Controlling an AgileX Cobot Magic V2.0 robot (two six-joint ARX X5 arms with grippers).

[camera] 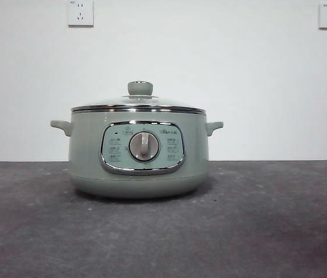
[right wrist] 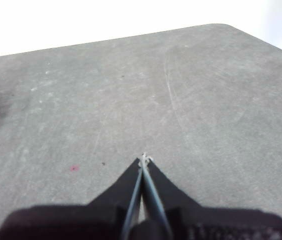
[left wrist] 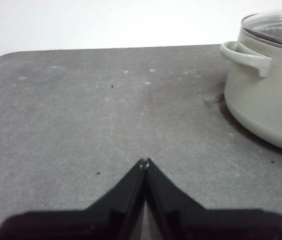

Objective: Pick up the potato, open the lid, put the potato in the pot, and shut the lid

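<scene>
The potato is in none of the three views, so where it lies I cannot tell, nor whether the first step, picking it up, is done. To do it well, I think one arm should find the potato first, spread its jaws wide and close them across the short side of the oval, because the smooth skin may slip.

In the front view the pot [camera: 138,152] stands in the middle of the frame on the grey surface [camera: 36,231], with the lid [camera: 138,106] sitting closed on it. From left to right: a small side handle, the chrome-framed panel with a grey dial, then the second handle. The body is squat, round and pale green; the lid is clear glass with a shiny steel rim and a green knob.

The left tool [left wrist: 145,161] has its black jaws pressed together, empty, over the bare speckled surface, with the pot at the right edge of its view. The right tool [right wrist: 144,159] is also pressed together and empty, over scratched matte grey.
</scene>
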